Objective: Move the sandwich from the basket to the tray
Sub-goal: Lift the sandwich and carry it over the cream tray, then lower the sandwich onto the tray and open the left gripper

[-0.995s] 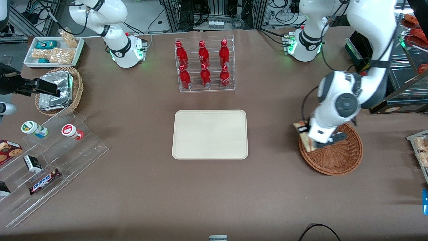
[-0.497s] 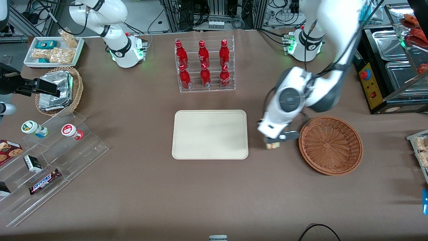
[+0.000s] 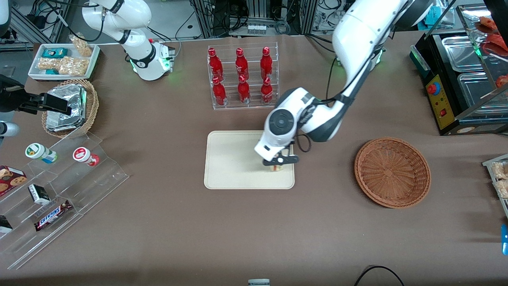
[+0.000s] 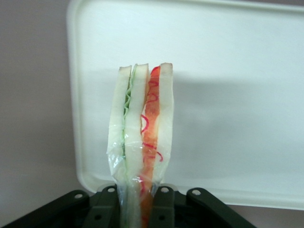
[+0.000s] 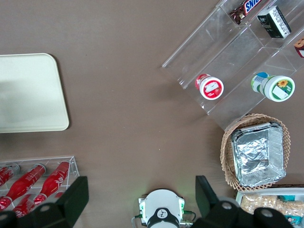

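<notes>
The sandwich, a plastic-wrapped wedge of pale bread with green and red filling, stands between the black fingers of my left gripper, which is shut on it. In the front view my gripper hangs just above the cream tray, over the tray's end nearest the basket, and only a small bit of the sandwich peeks out under it. The reddish-brown wicker basket sits toward the working arm's end of the table with nothing in it. In the wrist view the tray lies under the sandwich.
A clear rack of red bottles stands farther from the front camera than the tray. Toward the parked arm's end are a tan basket of foil packets, a white snack dish and a clear stepped shelf with snacks.
My gripper has carried the sandwich out of the basket, across the bare table, and now holds it over the tray. The basket is left empty.
</notes>
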`<action>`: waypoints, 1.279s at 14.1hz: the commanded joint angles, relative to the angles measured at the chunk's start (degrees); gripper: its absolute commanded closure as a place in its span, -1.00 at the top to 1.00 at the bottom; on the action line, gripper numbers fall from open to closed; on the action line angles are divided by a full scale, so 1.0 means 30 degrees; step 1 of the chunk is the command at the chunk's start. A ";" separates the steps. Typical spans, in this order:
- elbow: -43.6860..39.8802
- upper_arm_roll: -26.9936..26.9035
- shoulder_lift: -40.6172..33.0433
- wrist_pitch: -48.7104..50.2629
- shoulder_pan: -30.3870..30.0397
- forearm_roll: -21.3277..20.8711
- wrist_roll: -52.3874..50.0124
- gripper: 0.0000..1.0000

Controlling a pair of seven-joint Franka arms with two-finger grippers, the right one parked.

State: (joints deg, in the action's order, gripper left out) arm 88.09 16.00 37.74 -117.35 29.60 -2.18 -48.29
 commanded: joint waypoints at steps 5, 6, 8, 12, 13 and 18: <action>-0.3111 -0.0147 0.2211 0.0092 0.1265 0.0169 -0.0893 -0.52; -0.3142 -0.0147 0.2387 0.0062 0.1410 0.0140 -0.0895 -0.50; -0.3143 -0.0147 0.2768 -0.0956 0.1646 0.0140 -0.0982 -0.45; -0.3201 -0.0235 0.3092 -0.1520 0.1998 -0.0065 -0.1656 -0.21; -0.3230 -0.0235 0.3150 -0.1549 0.1969 -0.0065 -0.1743 0.38; -0.3318 -0.0323 0.3122 -0.1813 0.1998 -0.0153 -0.2360 0.95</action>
State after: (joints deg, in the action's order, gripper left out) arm 79.66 15.63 46.45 -122.69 34.79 -2.21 -53.99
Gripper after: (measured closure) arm 0.238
